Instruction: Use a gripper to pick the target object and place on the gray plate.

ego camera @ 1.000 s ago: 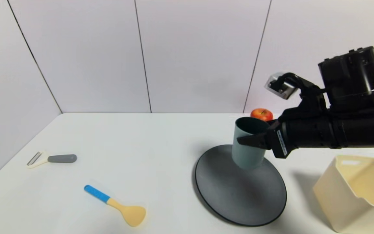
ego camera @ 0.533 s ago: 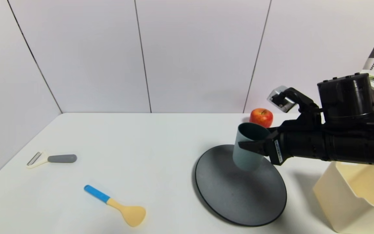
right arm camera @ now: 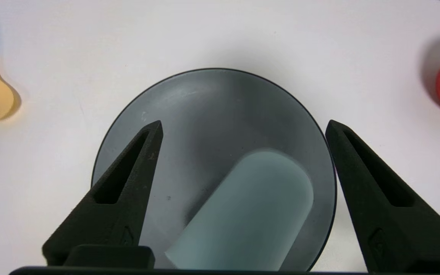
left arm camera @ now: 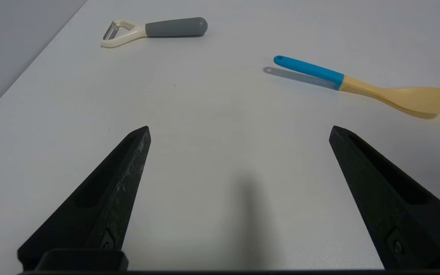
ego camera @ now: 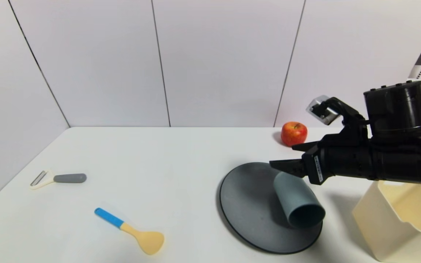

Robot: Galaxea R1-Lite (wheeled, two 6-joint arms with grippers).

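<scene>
Tumbler (ego camera: 298, 201) is lying on its side on the gray plate (ego camera: 247, 204) in the head view, looking light, rigid and roll-prone, best pinched across its wall; right gripper (ego camera: 287, 157) is hovering above, spread, holding nothing. Right wrist view is showing the tumbler (right arm camera: 243, 214) between open fingers (right arm camera: 128, 191), untouched; left gripper (left arm camera: 239, 133) is hanging spread, empty, over bare table (left arm camera: 220, 114).

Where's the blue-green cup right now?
In the head view the cup lies tipped on its side on the right half of the gray plate, mouth toward the robot, just below the open right claw and left of the cream bin.
</scene>
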